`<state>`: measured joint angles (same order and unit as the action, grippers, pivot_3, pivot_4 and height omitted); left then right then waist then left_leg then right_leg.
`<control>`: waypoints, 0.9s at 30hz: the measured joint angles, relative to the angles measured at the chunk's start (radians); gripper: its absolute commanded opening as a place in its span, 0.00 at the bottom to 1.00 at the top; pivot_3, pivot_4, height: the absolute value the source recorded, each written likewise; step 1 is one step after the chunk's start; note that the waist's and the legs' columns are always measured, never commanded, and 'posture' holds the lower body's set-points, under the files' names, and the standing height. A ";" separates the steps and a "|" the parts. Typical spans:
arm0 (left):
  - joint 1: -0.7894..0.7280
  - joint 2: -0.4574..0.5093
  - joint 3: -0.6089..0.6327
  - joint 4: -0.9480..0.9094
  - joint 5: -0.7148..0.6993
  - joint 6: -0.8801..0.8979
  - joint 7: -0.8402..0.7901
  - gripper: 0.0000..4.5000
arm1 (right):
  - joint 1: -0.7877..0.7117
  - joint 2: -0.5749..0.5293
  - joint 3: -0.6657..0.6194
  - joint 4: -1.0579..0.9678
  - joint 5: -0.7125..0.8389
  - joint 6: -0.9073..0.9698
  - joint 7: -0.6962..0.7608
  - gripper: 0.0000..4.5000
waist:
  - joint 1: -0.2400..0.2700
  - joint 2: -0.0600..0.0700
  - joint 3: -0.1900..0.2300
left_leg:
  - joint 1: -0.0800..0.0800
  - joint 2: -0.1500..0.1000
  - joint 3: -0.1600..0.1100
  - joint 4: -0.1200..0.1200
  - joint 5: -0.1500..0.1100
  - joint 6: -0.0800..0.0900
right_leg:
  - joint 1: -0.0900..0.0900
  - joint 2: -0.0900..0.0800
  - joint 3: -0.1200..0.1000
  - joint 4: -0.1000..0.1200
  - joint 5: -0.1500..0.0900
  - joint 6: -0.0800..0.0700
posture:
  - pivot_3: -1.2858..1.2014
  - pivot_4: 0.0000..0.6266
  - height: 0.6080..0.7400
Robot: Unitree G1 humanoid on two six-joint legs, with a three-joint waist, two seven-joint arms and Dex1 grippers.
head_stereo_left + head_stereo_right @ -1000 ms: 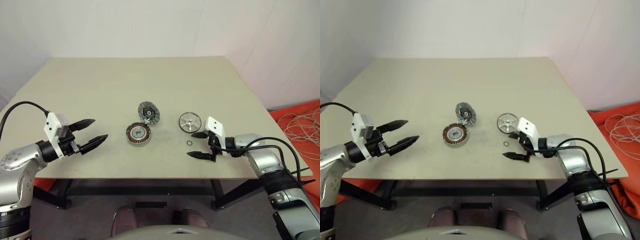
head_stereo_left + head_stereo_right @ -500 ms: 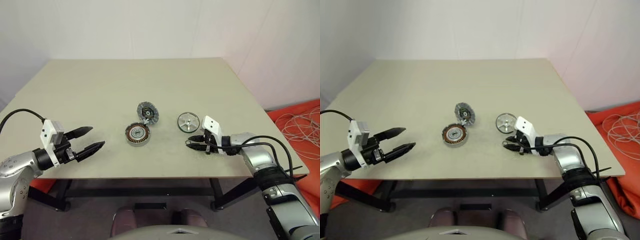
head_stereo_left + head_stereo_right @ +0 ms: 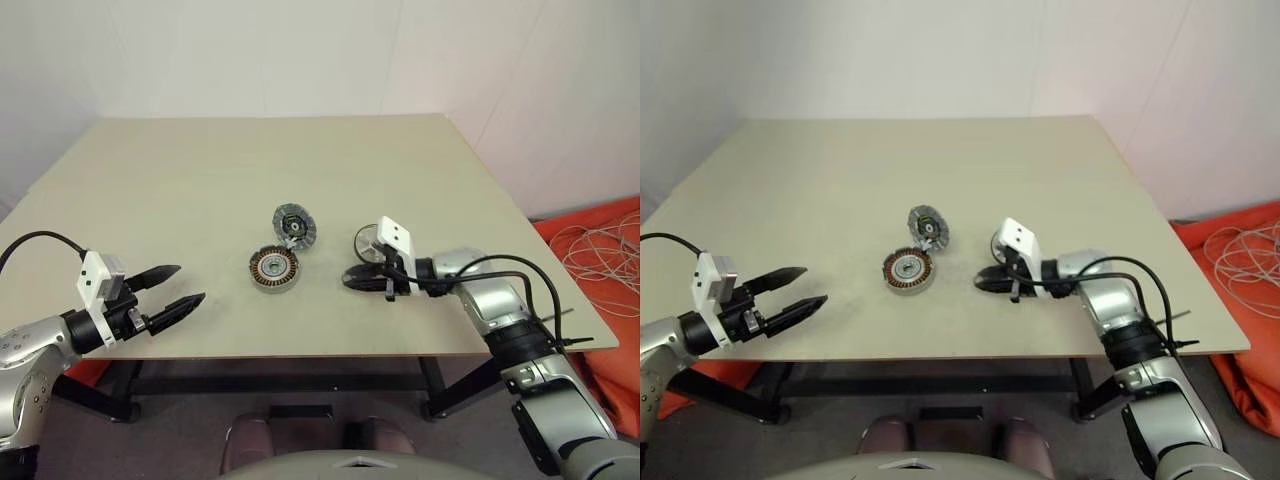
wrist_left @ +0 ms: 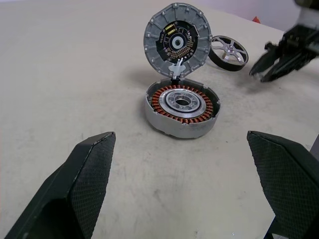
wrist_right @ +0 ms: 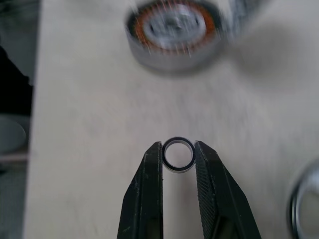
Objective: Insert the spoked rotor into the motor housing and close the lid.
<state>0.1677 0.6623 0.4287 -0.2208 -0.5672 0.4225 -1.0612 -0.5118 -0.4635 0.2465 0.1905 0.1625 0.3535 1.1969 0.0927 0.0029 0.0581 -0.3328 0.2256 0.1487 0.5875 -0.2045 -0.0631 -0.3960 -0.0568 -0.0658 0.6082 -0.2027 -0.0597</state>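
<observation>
— Beige table (image 3: 300, 170), centre frame: right gripper (image 5: 178, 155) pinches a small ring (image 5: 178, 154); left gripper (image 3: 185, 285) gapes empty, lower left.

— Seat it level on motor housing (image 3: 275, 270); lid (image 3: 296, 226) behind stands open, spoked rotor (image 3: 370, 243) right.

left end effector (image 3: 178, 287) spread wide, right end effector (image 5: 178, 155) pinched
</observation>
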 measured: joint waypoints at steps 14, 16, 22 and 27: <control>0.001 0.004 -0.002 -0.018 -0.003 0.000 0.024 1.00 | -0.141 0.240 0.087 0.055 -0.027 0.156 -0.197 0.14 | 0.000 0.000 0.000 | 0.001 -0.001 0.000 -0.004 0.000 -0.001 | -0.003 0.000 0.001 0.000 0.000 0.000 | 0.52 0.00 1.00; 0.002 0.004 -0.002 -0.020 -0.004 -0.001 0.028 1.00 | -0.145 0.257 0.092 0.085 -0.038 0.151 -0.222 0.14 | -0.001 0.000 0.000 | 0.000 -0.001 0.000 -0.005 0.000 -0.001 | -0.003 0.000 0.001 0.000 0.000 -0.001 | 0.52 0.00 1.00; 0.003 0.003 -0.004 -0.022 -0.004 -0.002 0.033 1.00 | -0.160 0.307 0.101 0.174 -0.069 0.120 -0.287 0.14 | -0.005 0.000 0.000 | 0.000 -0.001 0.000 -0.006 0.001 -0.002 | -0.004 0.000 0.001 0.000 0.001 -0.001 | 0.52 0.00 1.00; 0.003 0.002 -0.012 -0.022 -0.004 -0.006 0.038 1.00 | -0.195 0.361 0.102 0.242 -0.089 0.093 -0.330 0.14 | -0.012 0.000 0.000 | 0.000 -0.001 0.000 -0.006 0.001 -0.002 | -0.004 0.000 0.001 0.000 0.001 -0.001 | 0.52 0.00 1.00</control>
<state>0.1702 0.6639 0.4165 -0.2431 -0.5707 0.4162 -1.0229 -0.7066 -0.1020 0.3486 0.4329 0.0730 0.4463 0.8667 0.0805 0.0028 0.0583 -0.3325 0.2247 0.1485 0.5814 -0.2037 -0.0651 -0.3998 -0.0568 -0.0648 0.6083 -0.2020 -0.0611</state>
